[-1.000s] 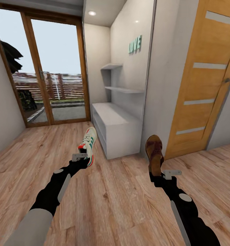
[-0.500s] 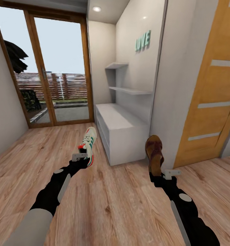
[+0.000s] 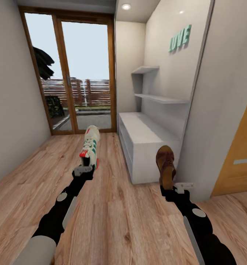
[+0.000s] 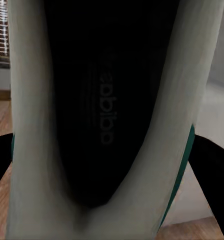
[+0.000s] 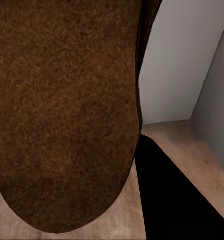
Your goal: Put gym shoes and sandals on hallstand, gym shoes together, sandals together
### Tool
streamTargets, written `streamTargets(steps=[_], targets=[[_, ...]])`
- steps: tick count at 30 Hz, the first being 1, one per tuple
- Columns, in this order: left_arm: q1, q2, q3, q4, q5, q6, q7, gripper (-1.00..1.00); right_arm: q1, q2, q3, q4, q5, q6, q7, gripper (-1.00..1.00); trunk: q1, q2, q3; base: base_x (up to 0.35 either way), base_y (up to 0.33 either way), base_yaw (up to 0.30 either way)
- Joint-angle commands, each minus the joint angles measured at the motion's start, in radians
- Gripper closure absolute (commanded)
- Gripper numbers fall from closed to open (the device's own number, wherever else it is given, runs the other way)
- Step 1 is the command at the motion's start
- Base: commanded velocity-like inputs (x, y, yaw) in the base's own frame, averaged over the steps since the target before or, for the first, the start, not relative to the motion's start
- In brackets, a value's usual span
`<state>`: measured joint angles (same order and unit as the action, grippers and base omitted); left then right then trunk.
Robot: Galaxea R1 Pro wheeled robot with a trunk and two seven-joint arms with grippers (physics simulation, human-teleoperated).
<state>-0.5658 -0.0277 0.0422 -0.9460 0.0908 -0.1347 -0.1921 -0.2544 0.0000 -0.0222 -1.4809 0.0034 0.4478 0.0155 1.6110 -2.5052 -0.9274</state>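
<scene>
My left gripper (image 3: 86, 168) is shut on a white gym shoe (image 3: 90, 145) with teal stripes and red patches, held above the wood floor (image 3: 116, 221) with its toe pointing away. The left wrist view looks into that gym shoe's dark inside (image 4: 99, 115). My right gripper (image 3: 168, 187) is shut on a dark-brown sandal (image 3: 165, 163), held upright in front of the white hallstand (image 3: 143, 129). The sandal's brown footbed (image 5: 62, 110) shows close up in the right wrist view. The other gym shoe and the other sandal are out of view.
The hallstand stands along the right wall, with thin white wall shelves (image 3: 162, 98) above it. A glass door (image 3: 85, 77) closes the far end of the corridor. An orange wooden door (image 3: 239, 154) is at the right. Bare floor lies between my arms.
The camera has swung left, so the hallstand and doors sit further right in the picture. The left arm has shifted slightly with the gym shoe. The right arm and sandal hold their place.
</scene>
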Motion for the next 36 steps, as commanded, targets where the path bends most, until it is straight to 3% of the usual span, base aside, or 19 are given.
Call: streamTargets(steps=[1,4,14,36], targets=[[0.006,-0.001,0.004,0.001,0.009,-0.027,-0.009,1.0,0.0,0.0,-0.001,-0.002,-0.003,0.006,0.0,1.0,0.0,0.0,-0.001,0.034,0.0,0.279],[0.021,-0.001,0.004,0.002,0.009,-0.071,-0.009,1.0,0.0,0.0,-0.001,-0.002,-0.003,0.006,0.0,1.0,0.0,0.0,-0.001,0.009,0.0,0.107],[0.024,-0.001,0.003,0.001,0.009,-0.08,-0.007,1.0,0.0,0.0,-0.001,-0.002,-0.003,0.006,0.0,1.0,0.0,0.0,-0.001,0.123,-0.038,0.057],[0.025,-0.001,0.002,0.001,0.009,-0.08,-0.007,1.0,0.0,0.0,-0.001,-0.002,-0.003,0.006,0.0,1.0,0.0,0.0,-0.001,0.291,-0.202,0.283]])
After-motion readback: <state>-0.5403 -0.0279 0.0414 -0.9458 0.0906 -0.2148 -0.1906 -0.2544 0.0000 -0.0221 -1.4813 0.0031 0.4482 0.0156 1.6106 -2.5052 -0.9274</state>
